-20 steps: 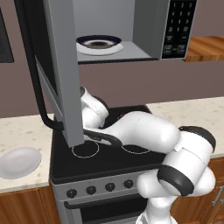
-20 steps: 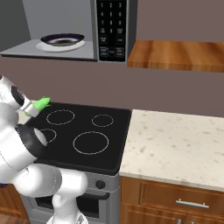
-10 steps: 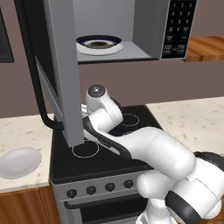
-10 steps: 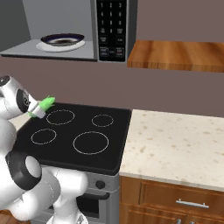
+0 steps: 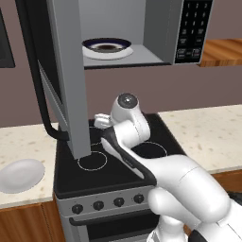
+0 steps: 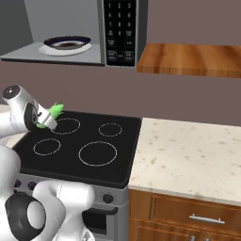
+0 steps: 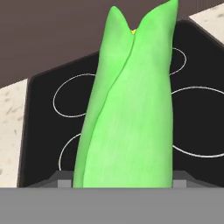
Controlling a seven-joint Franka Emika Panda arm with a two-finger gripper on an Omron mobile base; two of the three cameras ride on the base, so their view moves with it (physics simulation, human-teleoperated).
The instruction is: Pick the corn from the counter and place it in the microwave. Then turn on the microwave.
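Note:
My gripper [image 6: 49, 120] is shut on the corn [image 6: 55, 111], a bright green husked cob whose tip points up and to the right. I hold it above the left rear part of the black stovetop [image 6: 89, 150]. In the hand view the corn [image 7: 131, 109] rises tall between the fingertips [image 7: 64, 182]. The microwave [image 5: 142, 33] hangs above with its door [image 5: 66, 71] swung wide open to the left. Inside it a dark-rimmed plate [image 5: 107, 47] rests on the floor. In the left base view my hand [image 5: 101, 121] sits just right of the door's lower edge.
The beige counter [image 6: 188, 150] runs right of the stove, with a wooden shelf [image 6: 188, 59] above it. A white plate [image 5: 21, 175] lies on the counter left of the stove. The keypad [image 6: 120, 30] is on the microwave's right side. Oven knobs [image 5: 98, 205] line the stove front.
The arm has swung down and to the right, and the hand with the corn has shifted slightly right over the stovetop. The door and plate are unchanged.

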